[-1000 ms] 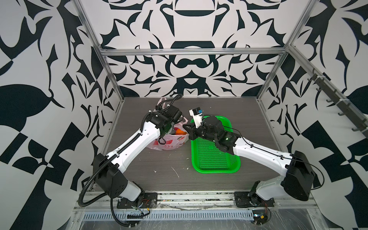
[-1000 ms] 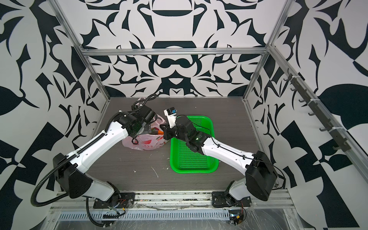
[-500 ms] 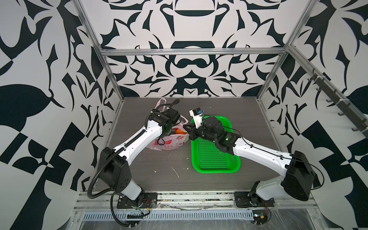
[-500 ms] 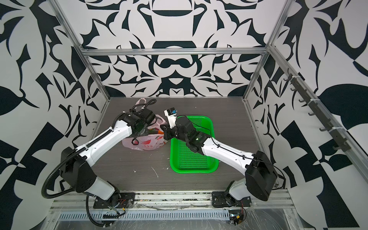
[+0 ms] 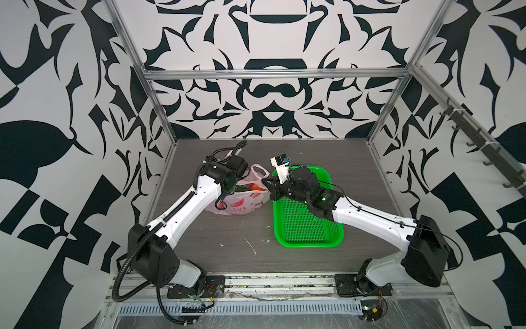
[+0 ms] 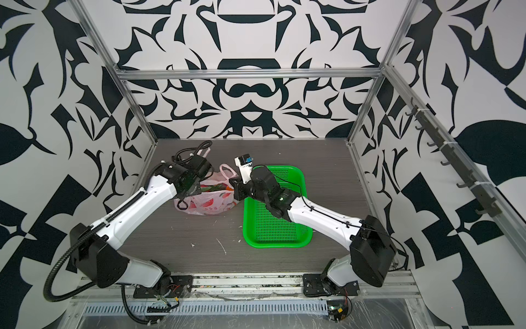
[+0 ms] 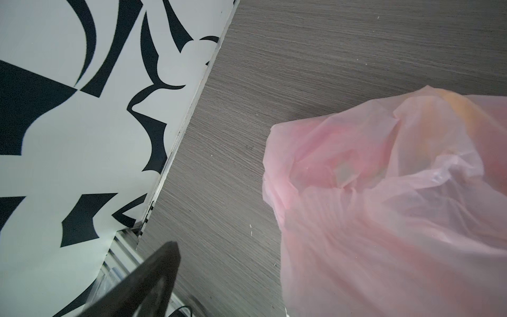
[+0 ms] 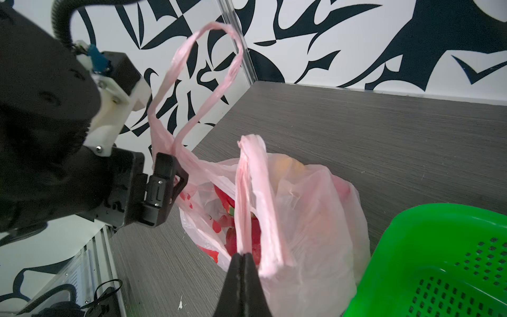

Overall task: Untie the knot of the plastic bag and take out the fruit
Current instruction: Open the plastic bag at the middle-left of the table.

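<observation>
Bag on surface beside basket, fruit inside. Right gripper fingers pinch one handle loop. Left gripper fingers spread wide at bag's other side.

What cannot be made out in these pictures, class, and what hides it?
- Fruit: count unclear; the plastic bag veils them in the right wrist view.
- Green basket: cut off by that view's edge.
- Left end effector: only one blurred finger shows in the left wrist view.

The translucent pink plastic bag sits slumped, mouth open, its 2 handle loops apart and unknotted, red and orange fruit inside.
</observation>
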Robot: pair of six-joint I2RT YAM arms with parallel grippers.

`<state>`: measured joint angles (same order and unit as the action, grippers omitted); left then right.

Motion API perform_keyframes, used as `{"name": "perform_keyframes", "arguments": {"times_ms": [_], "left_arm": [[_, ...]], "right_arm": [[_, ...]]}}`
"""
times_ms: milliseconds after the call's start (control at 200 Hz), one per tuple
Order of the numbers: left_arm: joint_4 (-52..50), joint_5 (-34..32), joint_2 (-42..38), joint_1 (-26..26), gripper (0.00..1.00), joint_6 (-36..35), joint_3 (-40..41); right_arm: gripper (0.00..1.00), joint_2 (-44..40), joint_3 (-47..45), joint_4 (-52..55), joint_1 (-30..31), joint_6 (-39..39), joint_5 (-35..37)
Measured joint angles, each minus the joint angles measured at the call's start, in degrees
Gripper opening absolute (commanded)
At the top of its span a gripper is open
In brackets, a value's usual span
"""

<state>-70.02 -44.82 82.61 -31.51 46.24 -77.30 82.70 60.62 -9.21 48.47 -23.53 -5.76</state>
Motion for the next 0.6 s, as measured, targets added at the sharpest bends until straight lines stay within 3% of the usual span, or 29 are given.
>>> {"name": "perform_keyframes", "arguments": {"times_ms": [355, 600], "left_arm": [[-3.5, -0.1, -6.6, 0.0, 0.92, 3.9, 5.1], [-1.8, -0.3, -10.0, 0.4, 0.74, 4.2, 6.8]], "right_arm": [[0.0, 0.0, 0.0, 0.4, 0.0, 1.1, 1.1], [0.0, -0.1, -0.2, 0.8, 0.0, 1.2, 1.9]]}}
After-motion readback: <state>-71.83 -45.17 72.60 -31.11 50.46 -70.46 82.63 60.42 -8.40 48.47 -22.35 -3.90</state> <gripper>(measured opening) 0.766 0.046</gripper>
